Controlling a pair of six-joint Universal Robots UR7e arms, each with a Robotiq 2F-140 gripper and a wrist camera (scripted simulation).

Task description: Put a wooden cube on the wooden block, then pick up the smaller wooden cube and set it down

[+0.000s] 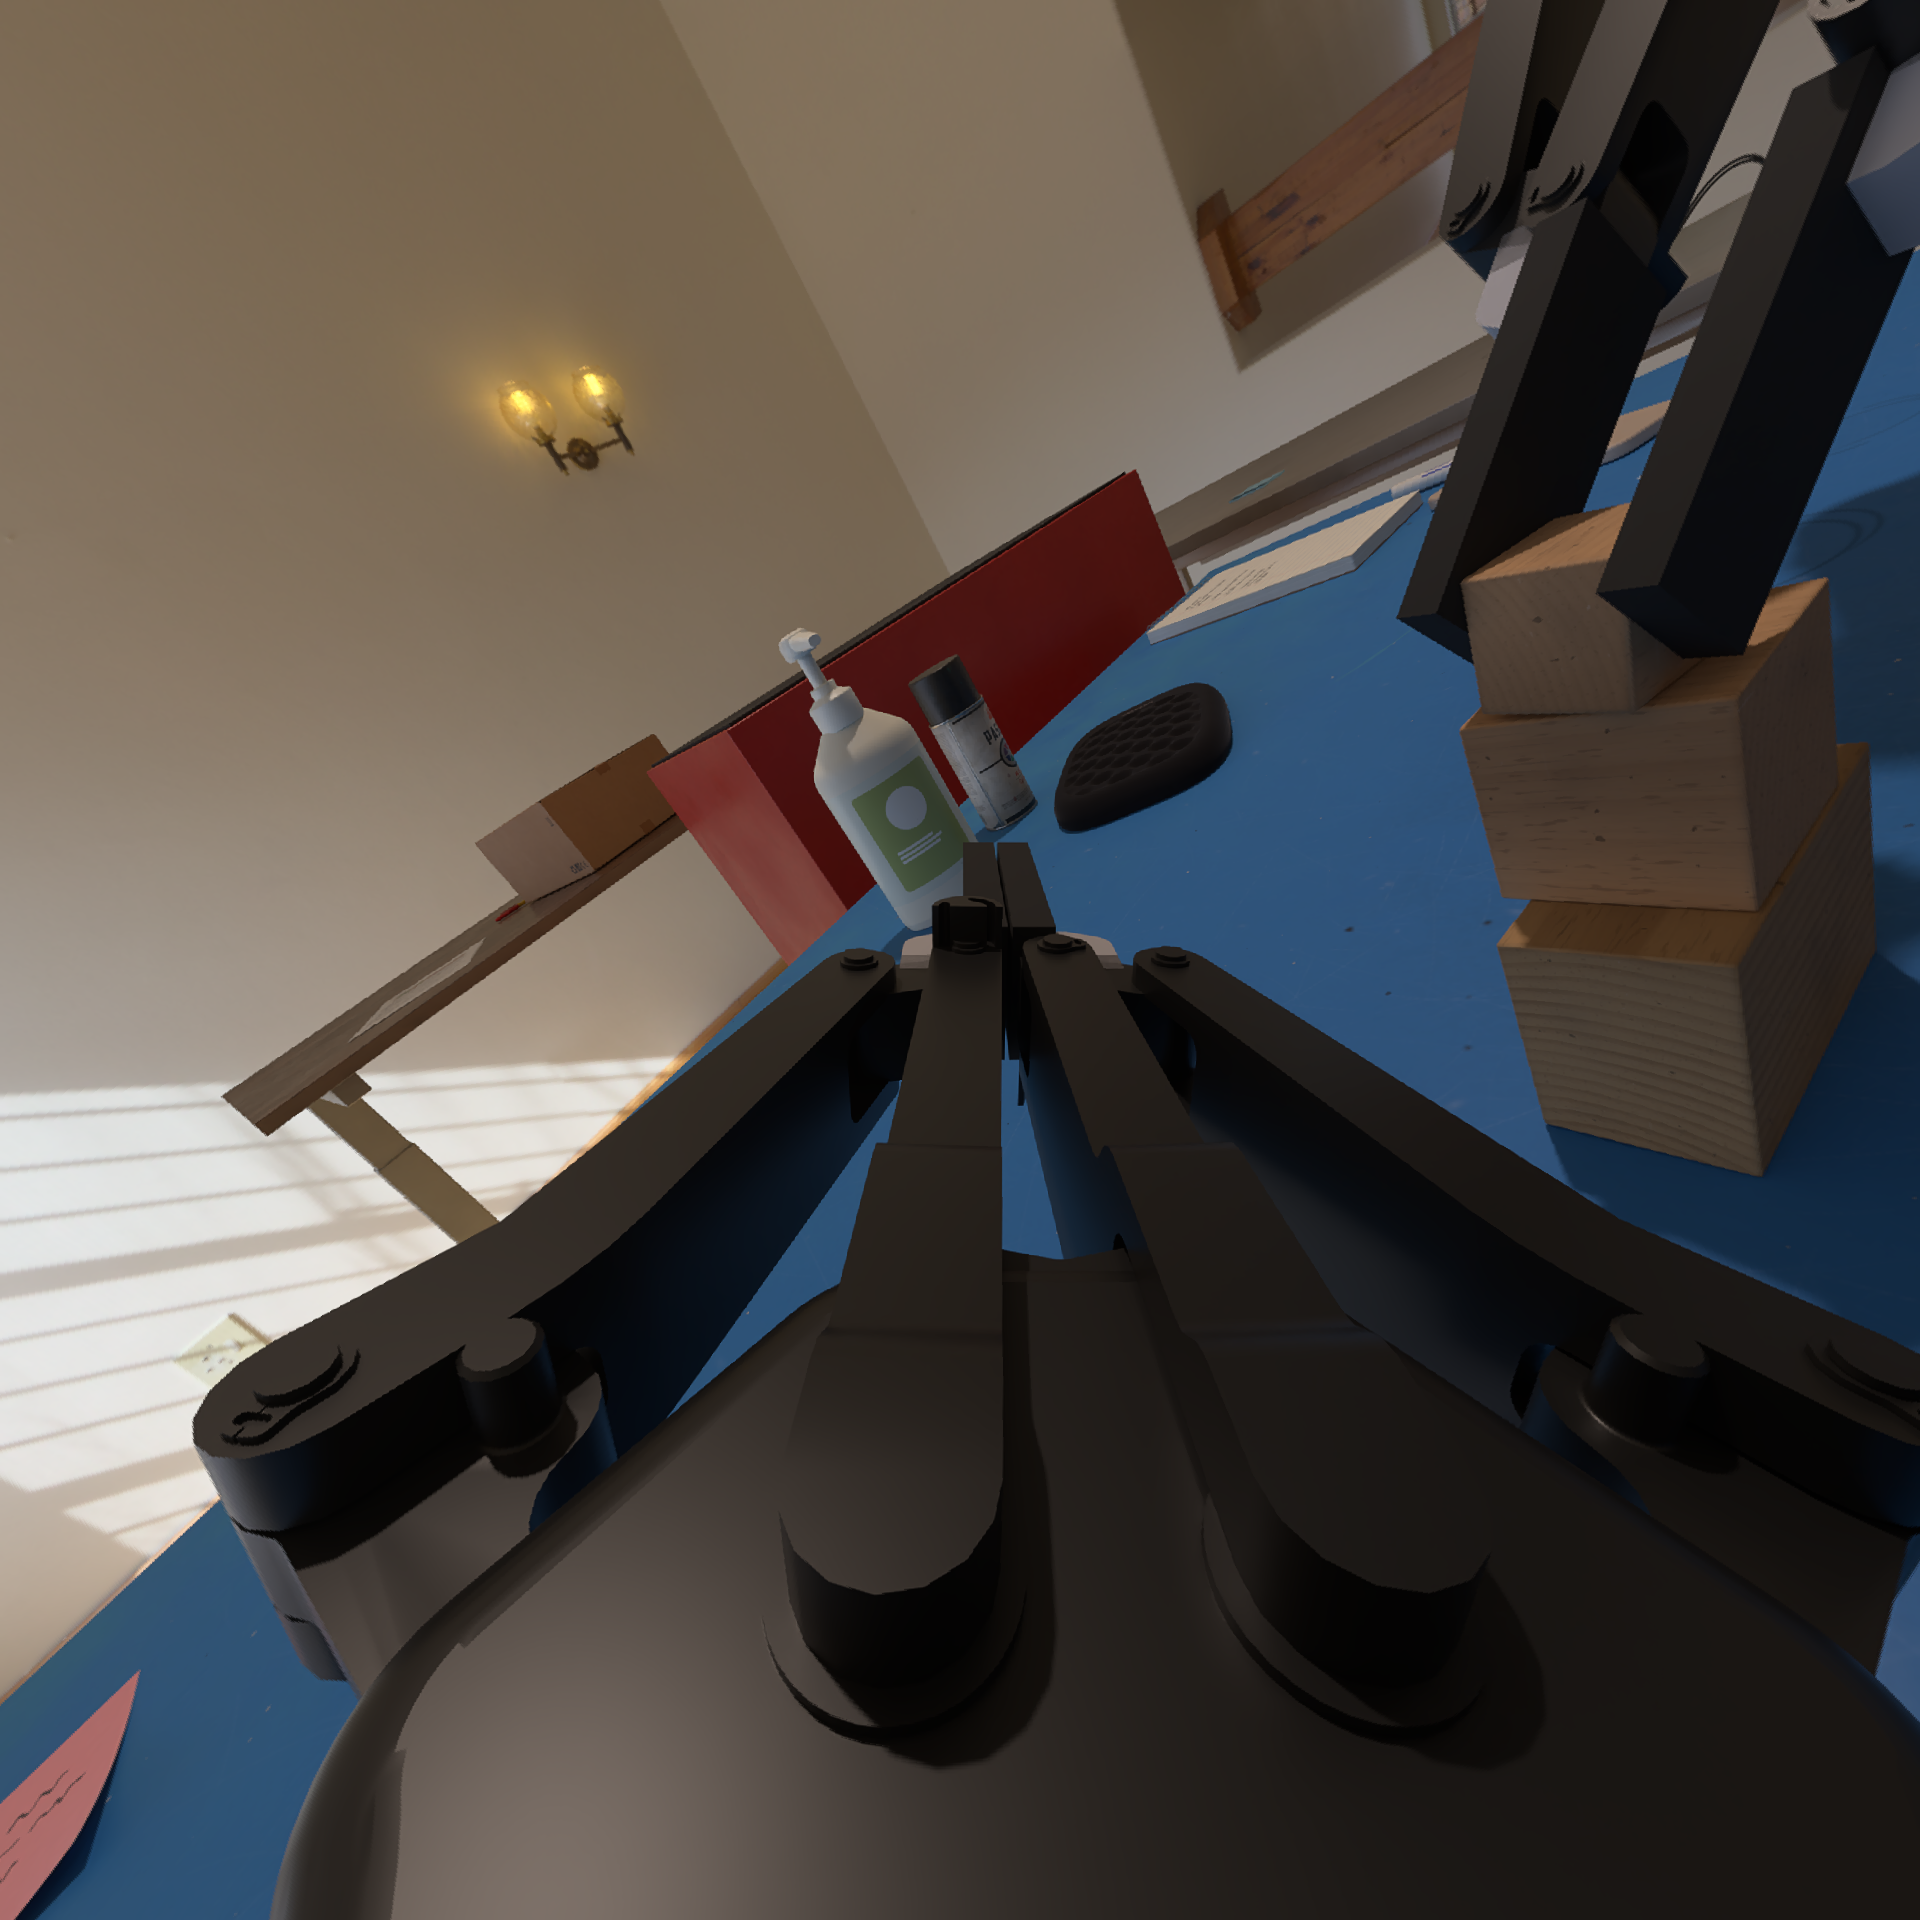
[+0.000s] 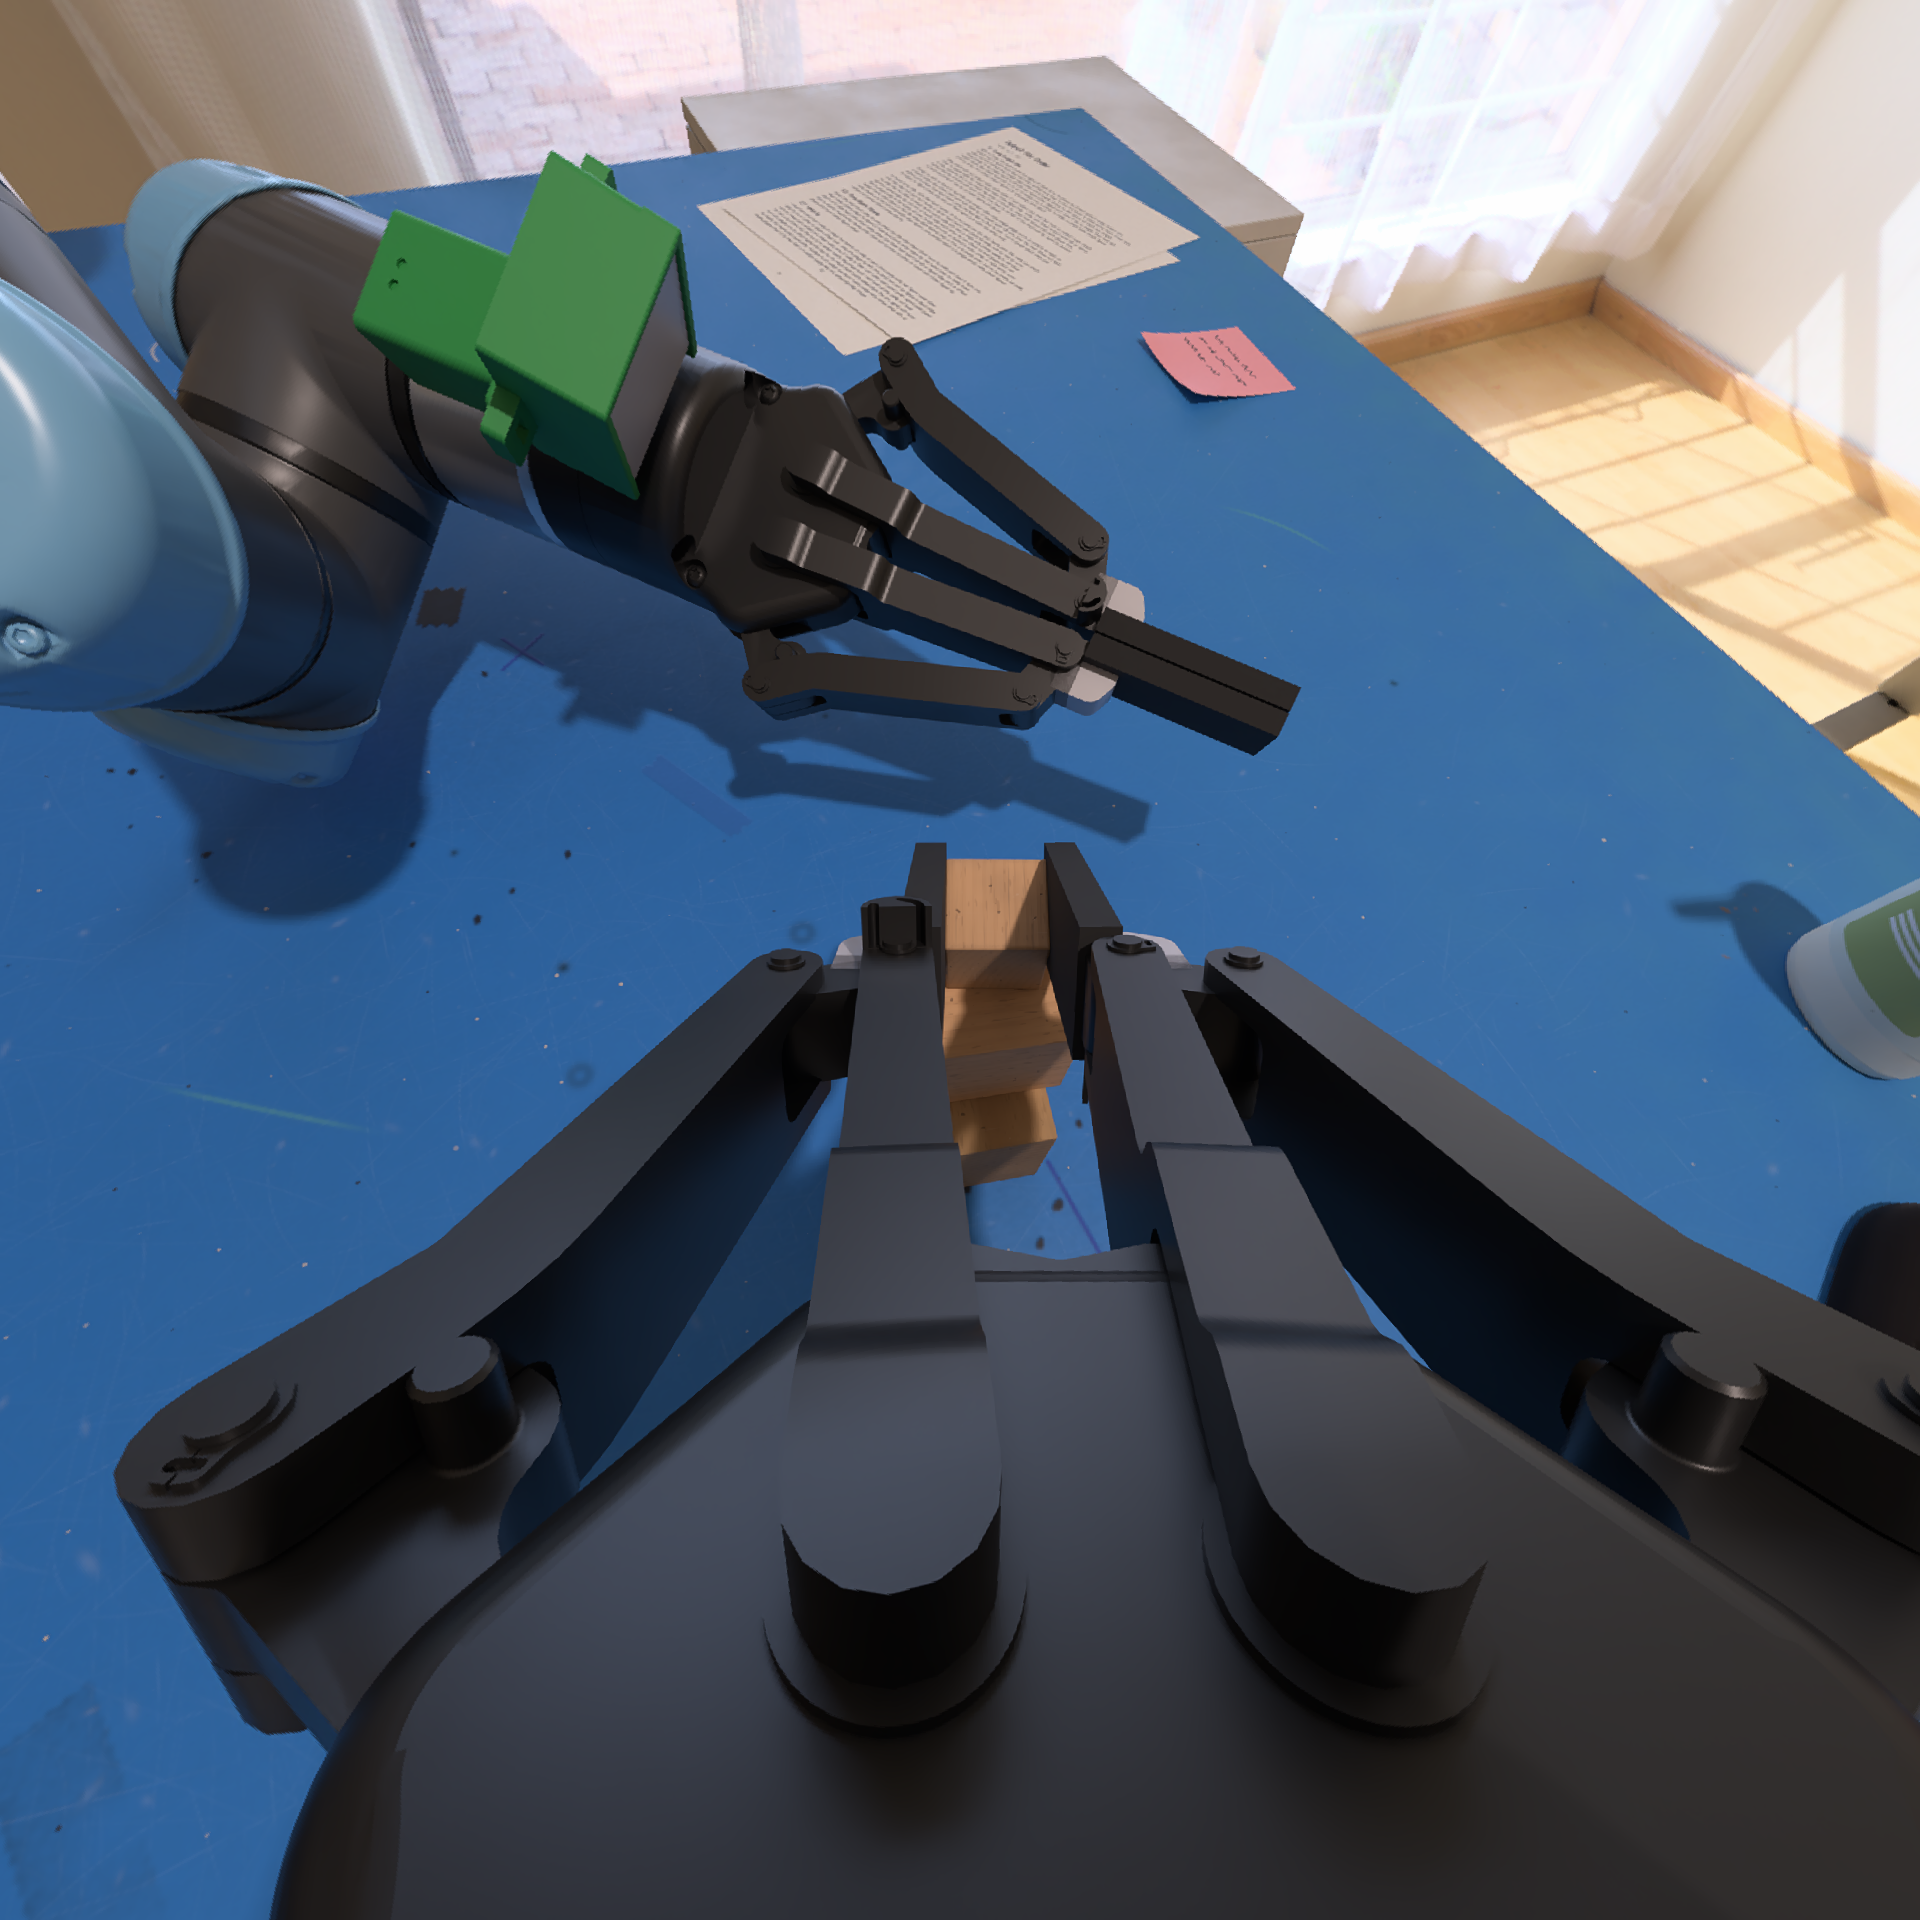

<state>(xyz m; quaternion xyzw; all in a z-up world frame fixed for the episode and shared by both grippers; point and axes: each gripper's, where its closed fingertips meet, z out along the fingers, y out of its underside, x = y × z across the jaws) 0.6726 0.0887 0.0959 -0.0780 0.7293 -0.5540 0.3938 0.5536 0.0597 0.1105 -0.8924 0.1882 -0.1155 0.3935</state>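
Observation:
Three wooden pieces stand stacked on the blue table [image 1: 1299, 935]. The ridged wooden block [image 1: 1683, 1039] is at the bottom, a larger cube [image 1: 1652, 800] rests on it, and the smaller cube [image 1: 1527, 644] is on top. My right gripper [image 1: 1558, 613] comes down from above and is shut on the smaller cube, which still touches the larger cube. In the right wrist view the right gripper [image 2: 994, 883] holds the smaller cube [image 2: 992, 914], with the larger cube [image 2: 1003, 1029] and the block [image 2: 1003, 1143] below. My left gripper [image 1: 997, 883] is shut and empty beside the stack; it also shows in the right wrist view [image 2: 1247, 696].
A pump bottle [image 1: 883, 800], a spray can [image 1: 971, 748] and a black mesh pad [image 1: 1143, 753] stand left of the stack, before a red box [image 1: 935, 707]. Printed sheets [image 2: 945, 229] and a pink note [image 2: 1216, 362] lie at the table's far side.

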